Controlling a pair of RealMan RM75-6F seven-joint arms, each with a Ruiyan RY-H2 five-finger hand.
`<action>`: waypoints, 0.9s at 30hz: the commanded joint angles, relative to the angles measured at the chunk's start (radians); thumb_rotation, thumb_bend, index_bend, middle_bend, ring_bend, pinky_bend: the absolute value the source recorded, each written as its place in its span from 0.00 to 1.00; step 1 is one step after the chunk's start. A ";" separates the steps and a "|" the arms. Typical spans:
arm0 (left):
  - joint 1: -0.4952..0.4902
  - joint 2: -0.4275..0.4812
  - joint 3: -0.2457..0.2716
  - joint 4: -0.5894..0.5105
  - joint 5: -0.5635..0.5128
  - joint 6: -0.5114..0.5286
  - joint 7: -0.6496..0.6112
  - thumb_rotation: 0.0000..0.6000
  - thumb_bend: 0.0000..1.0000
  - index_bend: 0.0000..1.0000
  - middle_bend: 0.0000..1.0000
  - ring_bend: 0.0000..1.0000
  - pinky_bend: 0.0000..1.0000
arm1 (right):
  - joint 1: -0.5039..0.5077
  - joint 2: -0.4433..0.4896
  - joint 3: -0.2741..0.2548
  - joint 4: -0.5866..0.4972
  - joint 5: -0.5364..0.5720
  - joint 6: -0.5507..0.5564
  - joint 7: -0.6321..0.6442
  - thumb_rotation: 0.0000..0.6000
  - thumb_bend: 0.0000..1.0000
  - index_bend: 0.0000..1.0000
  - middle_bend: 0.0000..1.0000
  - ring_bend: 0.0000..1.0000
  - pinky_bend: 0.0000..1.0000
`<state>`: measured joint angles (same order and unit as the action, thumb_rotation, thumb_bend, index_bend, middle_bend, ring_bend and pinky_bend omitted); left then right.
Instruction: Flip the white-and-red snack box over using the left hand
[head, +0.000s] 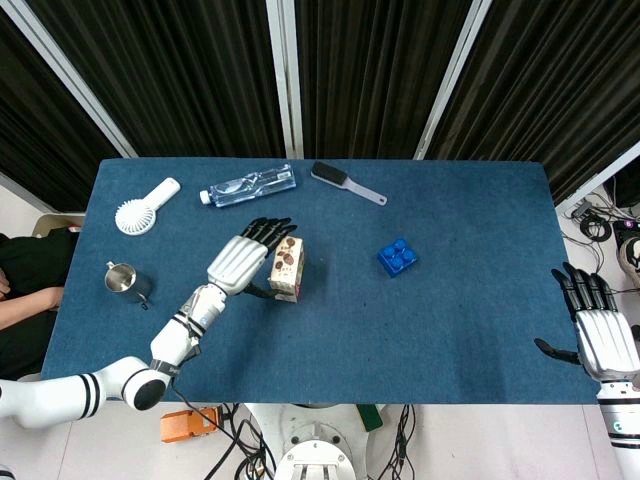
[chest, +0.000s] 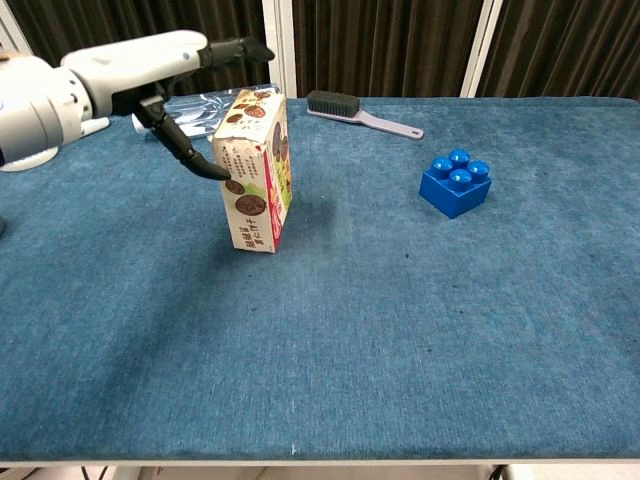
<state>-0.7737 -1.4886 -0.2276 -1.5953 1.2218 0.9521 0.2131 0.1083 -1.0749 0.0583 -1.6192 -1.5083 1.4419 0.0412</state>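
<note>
The white-and-red snack box (head: 286, 270) (chest: 256, 170) stands upright on end on the blue table (head: 450, 320), left of centre. My left hand (head: 240, 260) (chest: 140, 70) hovers just left of and above it, fingers spread over the box top without touching it. The thumb tip sits at the box's left face, and whether it touches is unclear. Nothing is gripped. My right hand (head: 600, 338) hangs open beyond the table's right edge, fingers apart, far from the box.
A blue toy brick (head: 397, 257) (chest: 455, 183) lies right of the box. At the back are a black brush (head: 345, 182) (chest: 355, 108) and a water bottle (head: 247, 185). On the left are a white handheld fan (head: 145, 207) and a metal cup (head: 122, 280).
</note>
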 joint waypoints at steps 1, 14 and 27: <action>-0.074 0.051 -0.022 -0.143 -0.180 -0.005 0.287 1.00 0.00 0.00 0.00 0.00 0.00 | 0.001 0.001 0.000 0.001 -0.001 -0.001 -0.003 1.00 0.17 0.00 0.00 0.00 0.00; -0.301 0.055 -0.017 -0.259 -0.722 0.049 0.718 1.00 0.00 0.00 0.00 0.00 0.00 | 0.001 -0.004 0.000 0.018 0.010 -0.012 0.019 1.00 0.17 0.00 0.00 0.00 0.00; -0.398 0.055 0.016 -0.227 -0.889 0.072 0.738 1.00 0.00 0.01 0.02 0.00 0.03 | 0.002 -0.007 0.000 0.029 0.021 -0.023 0.031 1.00 0.18 0.00 0.00 0.00 0.00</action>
<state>-1.1657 -1.4345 -0.2165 -1.8264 0.3396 1.0221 0.9496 0.1096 -1.0811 0.0585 -1.5910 -1.4876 1.4197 0.0723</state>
